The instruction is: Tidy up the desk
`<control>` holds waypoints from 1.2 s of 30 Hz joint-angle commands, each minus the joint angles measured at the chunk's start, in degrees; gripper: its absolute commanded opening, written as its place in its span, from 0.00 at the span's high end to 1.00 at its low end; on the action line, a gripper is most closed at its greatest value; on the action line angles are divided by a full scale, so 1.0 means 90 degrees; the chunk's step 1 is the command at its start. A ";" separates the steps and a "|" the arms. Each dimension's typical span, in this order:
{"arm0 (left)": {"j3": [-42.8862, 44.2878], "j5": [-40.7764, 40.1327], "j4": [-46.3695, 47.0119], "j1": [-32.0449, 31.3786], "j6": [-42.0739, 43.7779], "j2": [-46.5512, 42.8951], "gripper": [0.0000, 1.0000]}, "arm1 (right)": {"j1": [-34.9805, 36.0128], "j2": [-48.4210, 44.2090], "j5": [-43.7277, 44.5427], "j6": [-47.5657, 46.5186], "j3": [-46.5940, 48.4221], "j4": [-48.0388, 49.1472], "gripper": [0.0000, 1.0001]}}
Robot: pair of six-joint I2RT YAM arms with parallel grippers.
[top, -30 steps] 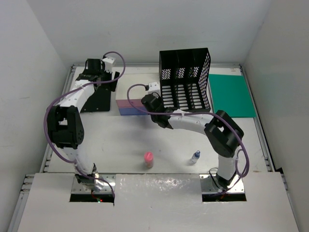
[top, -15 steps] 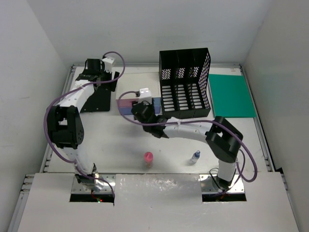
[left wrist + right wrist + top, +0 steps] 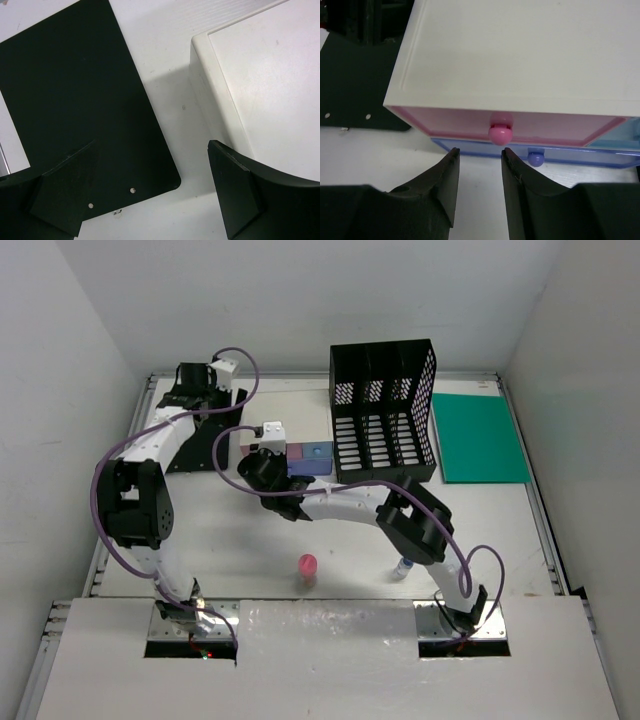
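The white desk (image 3: 220,540) holds a small white-topped drawer box (image 3: 308,456) at the back middle. My right gripper (image 3: 264,468) hovers at the box's left front. In the right wrist view the gripper (image 3: 480,152) is open with a narrow gap and empty. It faces the pink drawer's knob (image 3: 499,134), which sits just beyond the right fingertip without touching it. The blue drawer's knob (image 3: 535,158) is lower right. My left gripper (image 3: 200,398) is open and empty over a black mat (image 3: 205,440). In the left wrist view it (image 3: 150,195) spans the mat's corner (image 3: 75,100) and the box's top (image 3: 265,85).
A black mesh file organizer (image 3: 385,410) stands right of the drawer box. A green mat (image 3: 480,435) lies at the back right. A small pink item (image 3: 308,567) and a small bottle with a blue cap (image 3: 403,565) stand near the front.
My right arm has swung left, from the right front of the drawer box to its left front. The left arm has not moved.
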 commanded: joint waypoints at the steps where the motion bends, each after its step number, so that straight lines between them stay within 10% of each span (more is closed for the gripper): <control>1: -0.0021 0.0261 0.0227 -0.0005 -0.0085 -0.0310 0.12 | 0.0040 0.0031 0.0668 -0.0174 0.0475 0.0160 0.63; 36: -0.0236 -0.0032 0.0354 0.0024 0.0178 -0.0378 0.12 | -0.0234 0.0559 0.0708 -0.0731 0.0865 0.0189 0.74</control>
